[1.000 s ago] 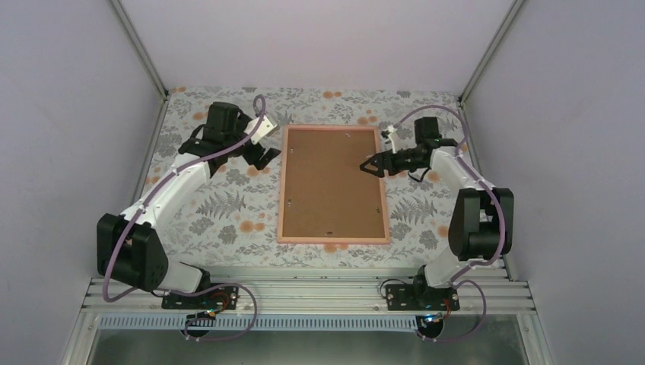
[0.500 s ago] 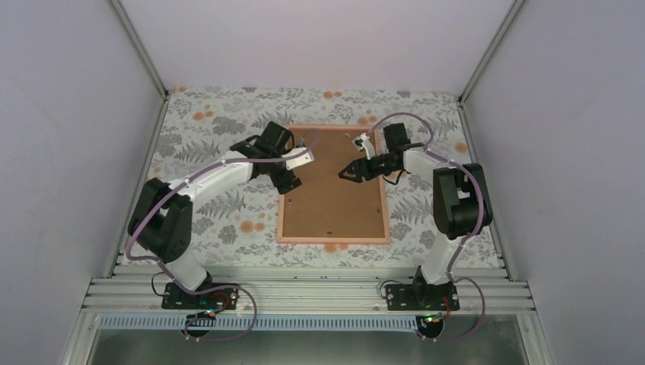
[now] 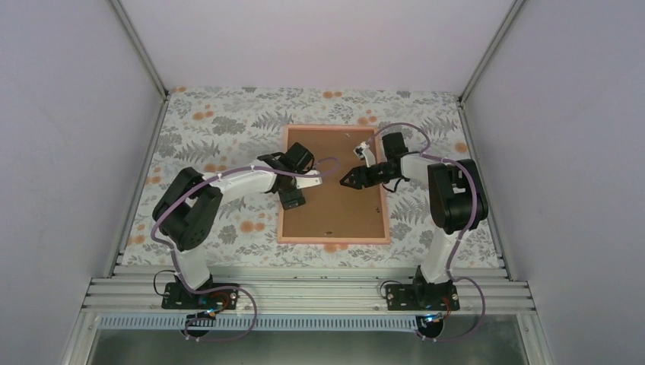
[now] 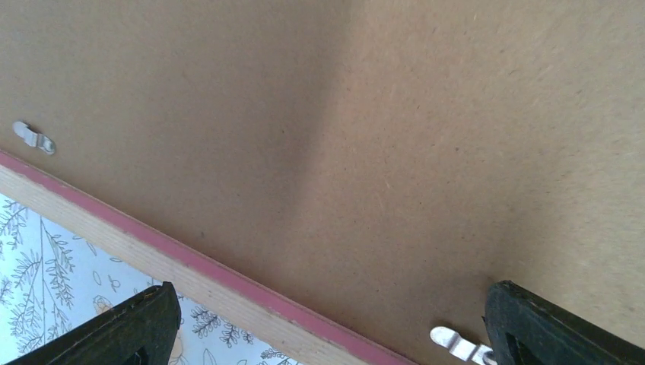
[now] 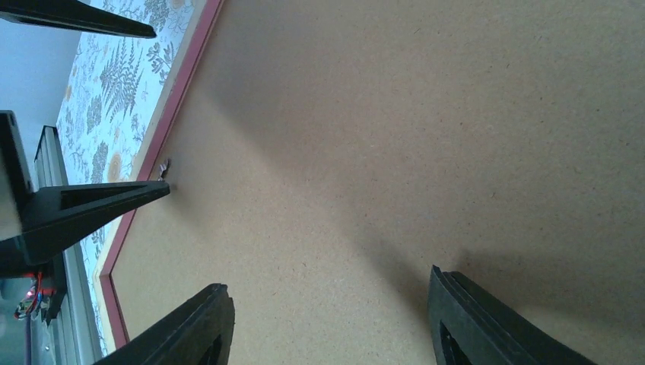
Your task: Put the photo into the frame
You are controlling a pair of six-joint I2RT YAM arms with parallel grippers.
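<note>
The pink frame [image 3: 332, 240] lies face down in mid-table with the brown backing board [image 3: 335, 213] in it. The photo is hidden. My left gripper [image 3: 293, 196] is open and empty over the frame's left edge. In the left wrist view its jaws [image 4: 335, 323] span the pink rim [image 4: 190, 266] and the board [image 4: 380, 137]. My right gripper [image 3: 346, 182] is open and empty, low over the board's right half. It points at the left gripper. In the right wrist view [image 5: 331, 296] only board [image 5: 426, 137] lies between its fingers.
Small metal clips [image 4: 34, 138] [image 4: 456, 344] sit along the board's edge. The left gripper's fingers [image 5: 91, 209] show in the right wrist view. The floral tablecloth [image 3: 220, 220] surrounds the frame. Grey walls stand on three sides.
Both arms have swung inward over the frame. The left gripper moved from the cloth left of the frame onto its left edge. The right gripper moved left and nearer over the board.
</note>
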